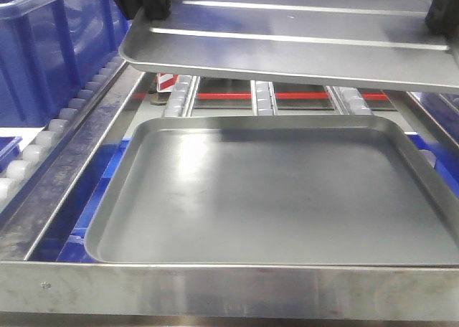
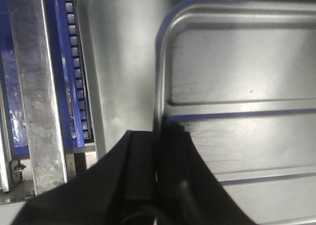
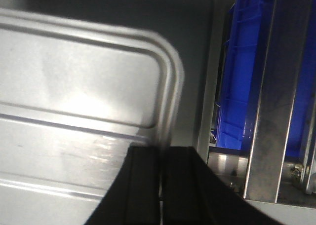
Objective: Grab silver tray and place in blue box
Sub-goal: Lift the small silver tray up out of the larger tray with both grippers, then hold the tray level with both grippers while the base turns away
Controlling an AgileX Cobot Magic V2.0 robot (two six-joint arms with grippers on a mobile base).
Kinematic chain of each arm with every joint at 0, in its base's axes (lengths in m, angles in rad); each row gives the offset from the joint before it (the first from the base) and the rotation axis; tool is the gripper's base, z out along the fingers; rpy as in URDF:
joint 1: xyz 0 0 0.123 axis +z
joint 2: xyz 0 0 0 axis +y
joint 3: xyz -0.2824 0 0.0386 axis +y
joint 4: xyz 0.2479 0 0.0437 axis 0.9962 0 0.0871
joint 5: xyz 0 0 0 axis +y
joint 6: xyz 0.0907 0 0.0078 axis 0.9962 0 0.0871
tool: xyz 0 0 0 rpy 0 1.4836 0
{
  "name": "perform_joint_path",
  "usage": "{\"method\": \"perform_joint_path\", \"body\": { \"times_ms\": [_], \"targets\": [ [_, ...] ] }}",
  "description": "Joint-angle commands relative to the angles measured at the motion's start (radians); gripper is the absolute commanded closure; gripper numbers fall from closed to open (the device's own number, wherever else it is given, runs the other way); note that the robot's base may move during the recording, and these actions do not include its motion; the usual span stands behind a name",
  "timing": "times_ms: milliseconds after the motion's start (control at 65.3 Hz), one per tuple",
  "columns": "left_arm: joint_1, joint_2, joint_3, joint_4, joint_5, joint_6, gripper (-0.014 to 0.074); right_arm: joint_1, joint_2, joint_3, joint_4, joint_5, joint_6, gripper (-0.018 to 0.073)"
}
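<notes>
While held up off the rack, the silver tray point(image 1: 287, 44) hangs in the air at the top of the front view, approx level, w/ its two long ridges showing in the floor. It sits above the far edge of the bigger dull grey tray point(image 1: 272, 198), clearly apart from it.

L gripper point(image 2: 158, 156) pinches the tray's left rim: in the left wrist view the dark fingers point(image 2: 136, 170) are narrow, one on each side of the rim edge. R gripper point(image 3: 162, 166) does the same on the right rim, fingers close together w/ the rim between them.

Grey tray lies flat on the rack, just behind the steel front bar point(image 1: 215, 291). White roller rail point(image 1: 43, 144) runs along the left side.

Blue box point(image 1: 43, 54) stands at upper left beyond that rail, ribbed wall and thick rim visible; its inside isn't visible. Silver tray is beside it, not over it and not touching.
</notes>
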Motion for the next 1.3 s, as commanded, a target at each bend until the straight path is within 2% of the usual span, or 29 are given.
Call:
{"method": "perform_joint_path", "body": {
  "times_ms": [0,1287],
  "targets": [
    [-0.001,-0.039,-0.036,0.067,-0.003,-0.002,0.0694,-0.001,-0.03,-0.035,-0.058,0.004,-0.02,0.0501],
    [-0.001,-0.039,-0.036,0.067,-0.003,-0.002,0.0694,-0.001,-0.03,-0.035,-0.058,0.004,-0.02,0.0501]
  ]
}}
